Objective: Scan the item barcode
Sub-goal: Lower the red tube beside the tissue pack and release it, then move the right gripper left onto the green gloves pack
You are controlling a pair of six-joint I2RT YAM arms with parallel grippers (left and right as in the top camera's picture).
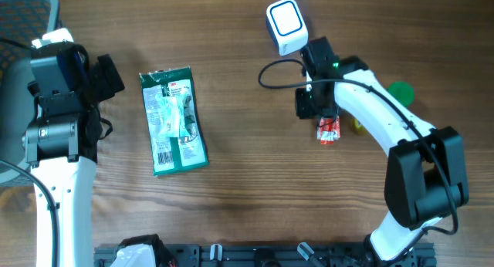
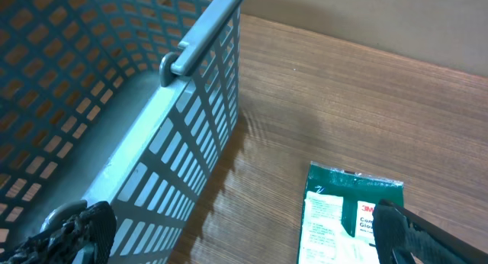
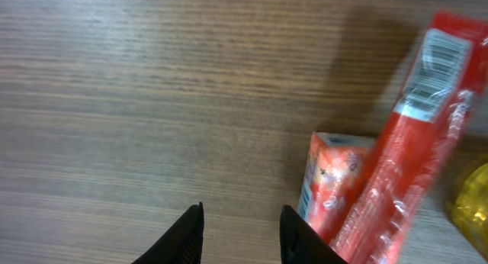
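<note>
A green and white glove packet lies flat left of the table's middle; in the left wrist view the glove packet sits at the lower right. A long red wrapper with a barcode at its top end lies beside a small red-orange box; overhead they show as a red patch. The white scanner with its black cable sits at the back. My right gripper hangs over bare wood just left of the box, open and holding nothing. My left gripper stands wide open by the basket.
A blue mesh basket stands at the far left, its rim beside my left arm. A yellow bottle with a green cap lies right of the red items, partly under my right arm.
</note>
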